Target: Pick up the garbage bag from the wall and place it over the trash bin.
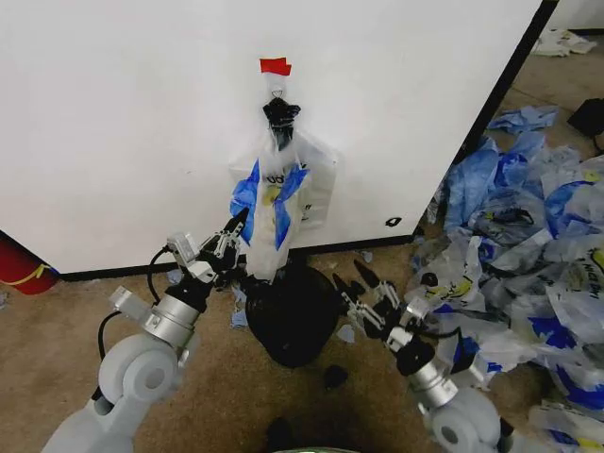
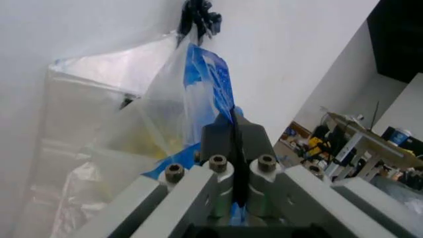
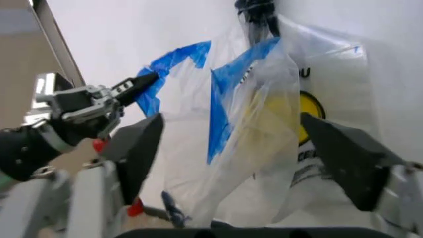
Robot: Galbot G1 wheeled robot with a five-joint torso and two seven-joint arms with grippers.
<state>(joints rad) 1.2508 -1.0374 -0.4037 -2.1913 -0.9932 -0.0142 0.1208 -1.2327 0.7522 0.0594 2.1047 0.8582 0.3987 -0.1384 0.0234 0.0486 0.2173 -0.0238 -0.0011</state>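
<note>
In the head view, the thin translucent whitish garbage bag (image 1: 279,193) with blue patches hangs from a black knot (image 1: 280,113) at a metal hook on the large plain white wall (image 1: 123,123), just under a small red tape piece (image 1: 276,66); the small round black trash bin (image 1: 294,314) stands on the floor right below it, against the wall's black base strip. The left arm reaches up and forward from below the bin's left side, and its left gripper (image 1: 233,226) meets the bag's blue left edge, its dark fingers pinched together on the plastic. The right arm stretches in from the bin's right side, its right gripper (image 1: 356,280) held low beside the bin's rim with its fingers spread and nothing between them, apart from the bag. A heap of similar blue and white bags (image 1: 528,226) lies on the floor to the right of the bin. In the left wrist view, the left gripper's fingers (image 2: 231,134) are closed tight on a blue fold of the garbage bag (image 2: 198,94), which rises to the knot. In the right wrist view, the two wide-apart dark fingers (image 3: 343,158) frame the hanging bag (image 3: 264,114) ahead of them without touching it, and the left gripper (image 3: 135,87) pinches its blue edge.
</note>
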